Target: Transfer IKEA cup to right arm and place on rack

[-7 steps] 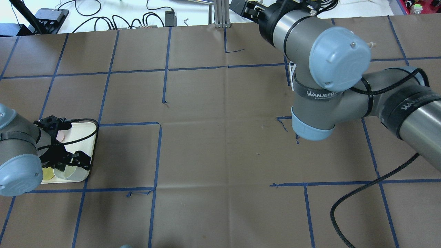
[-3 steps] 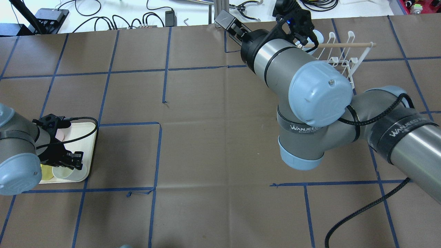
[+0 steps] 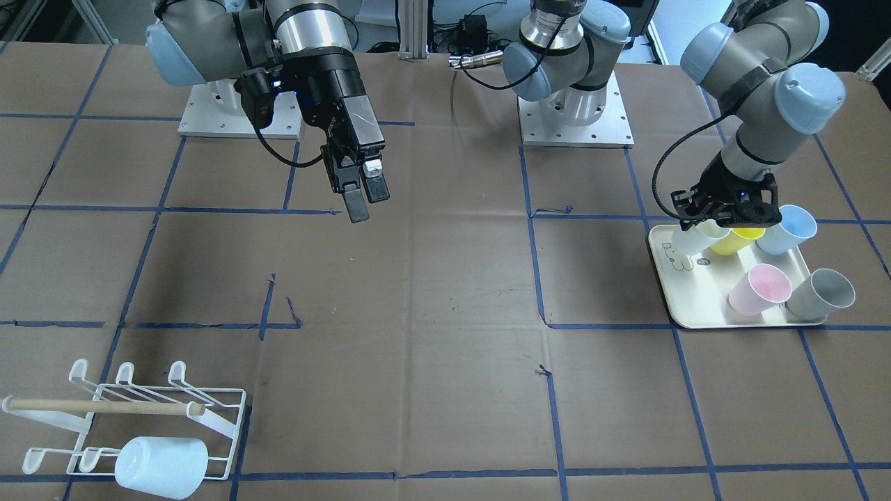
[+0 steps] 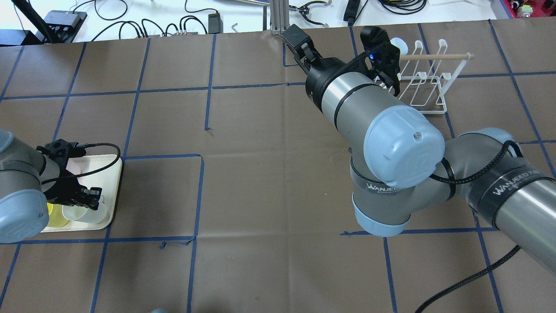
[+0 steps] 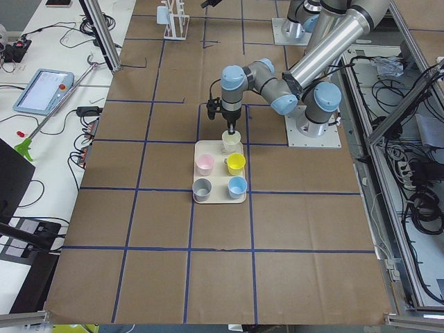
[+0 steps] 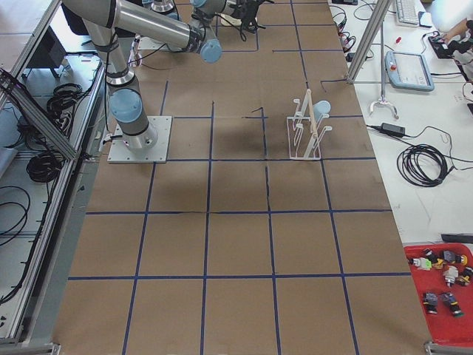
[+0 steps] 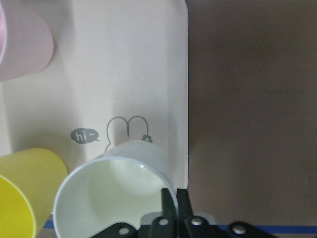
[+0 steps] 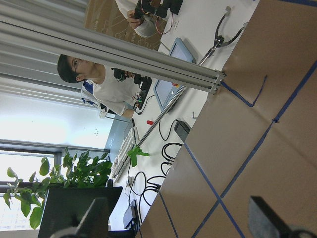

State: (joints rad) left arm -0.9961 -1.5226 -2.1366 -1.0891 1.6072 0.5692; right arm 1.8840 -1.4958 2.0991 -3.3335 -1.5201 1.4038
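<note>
The white cup (image 7: 114, 198) and left pincer (image 7: 175, 197) are cut by the bottom edge — the right pincer (image 8: 181, 220) shows blurred tips.

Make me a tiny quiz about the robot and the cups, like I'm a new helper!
1. True or false: the rack holds no cup.
2. How many cups are on the tray? A three, B five, C seven.
3. Fill the gap: the left gripper pinches the rim of the ____ cup.
Key: 1 false, a blue cup sits on it. 2 B. 3 white, it is the white cup.
</note>
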